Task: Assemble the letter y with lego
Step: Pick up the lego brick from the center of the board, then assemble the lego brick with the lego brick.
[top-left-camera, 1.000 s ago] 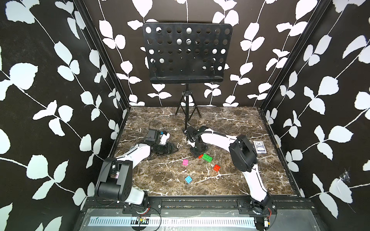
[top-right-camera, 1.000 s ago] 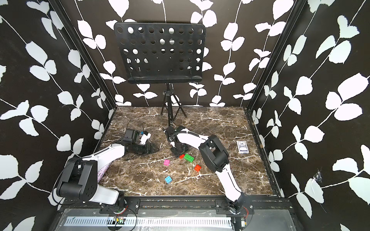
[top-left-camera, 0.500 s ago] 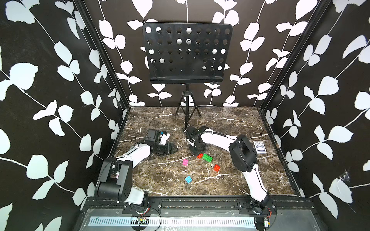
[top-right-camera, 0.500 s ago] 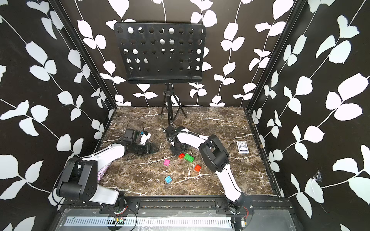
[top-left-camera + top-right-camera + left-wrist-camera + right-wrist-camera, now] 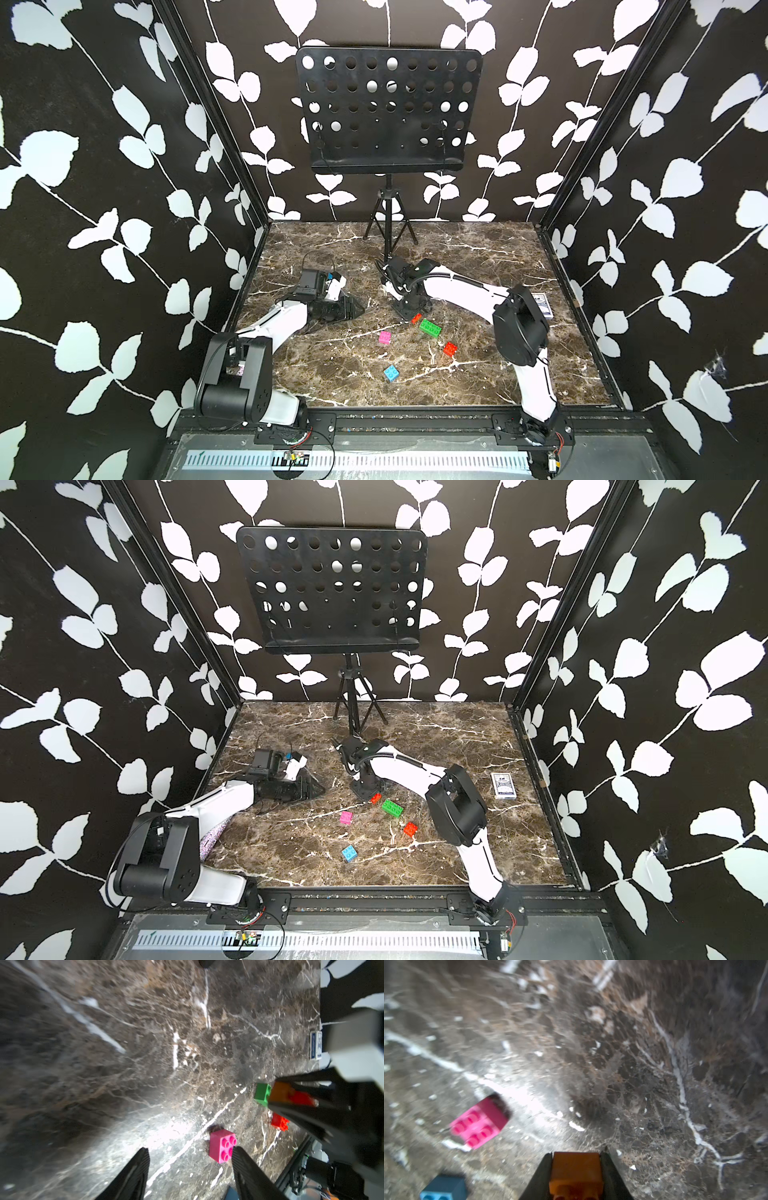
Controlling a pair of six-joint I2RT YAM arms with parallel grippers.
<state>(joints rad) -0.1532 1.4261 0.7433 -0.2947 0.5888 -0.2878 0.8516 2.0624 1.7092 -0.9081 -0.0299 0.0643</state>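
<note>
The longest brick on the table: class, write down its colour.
The longest brick is green; it shows best in a top view.

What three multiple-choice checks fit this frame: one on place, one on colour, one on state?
1. Where does the card box lie?
A. near the table's edge on the robot's right
B. under the music stand
C. on top of the green brick

2. What colour is the brick between the right fingers?
A. pink
B. orange
C. light blue

3. The left fingers are
A. shut on a pink brick
B. shut on a green brick
C. open, holding nothing

Answers:
1 A: both top views show it beside the right-hand rim.
2 B: the right wrist view shows an orange brick clamped there.
3 C: the left wrist view shows a clear gap between them.
</note>
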